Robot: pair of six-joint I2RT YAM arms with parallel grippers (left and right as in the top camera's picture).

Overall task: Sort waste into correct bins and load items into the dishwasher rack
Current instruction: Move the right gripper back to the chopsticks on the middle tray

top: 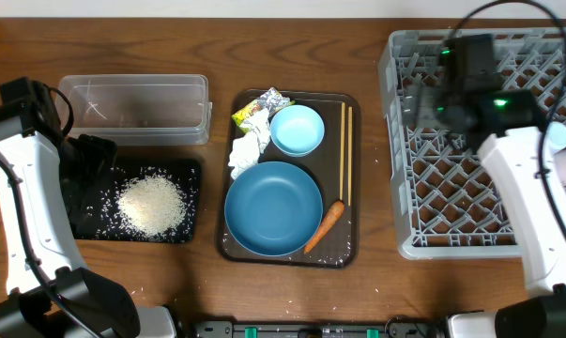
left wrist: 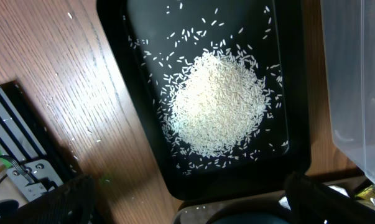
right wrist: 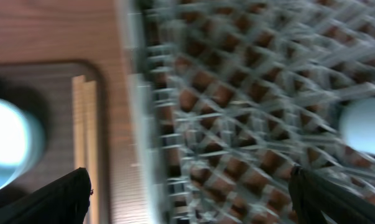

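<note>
White rice (top: 152, 205) (left wrist: 218, 102) is piled in the black tray (top: 184, 230) (left wrist: 143, 124), with the clear tub (top: 132, 105) (left wrist: 355, 81) behind it. My left gripper (top: 93, 169) (left wrist: 187, 208) hovers open over the tray's left end, holding nothing. On the brown tray (top: 350, 249) lie the dark blue plate (top: 273, 207), light blue bowl (top: 297, 129) (right wrist: 7, 143), chopsticks (top: 345, 155) (right wrist: 84, 124), carrot (top: 324, 226), tissue (top: 248, 150) and wrapper (top: 261, 106). My right gripper (top: 433, 94) (right wrist: 190, 199) hangs open and empty above the left part of the grey rack (top: 451, 178) (right wrist: 249, 106). A light blue cup (top: 558, 136) (right wrist: 364, 124) sits in the rack.
Stray rice grains lie on the wooden table (left wrist: 63, 74) in front of the black tray and on the brown tray's near edge. The right wrist view is motion-blurred. A strip of bare table (top: 372, 188) separates the brown tray from the rack.
</note>
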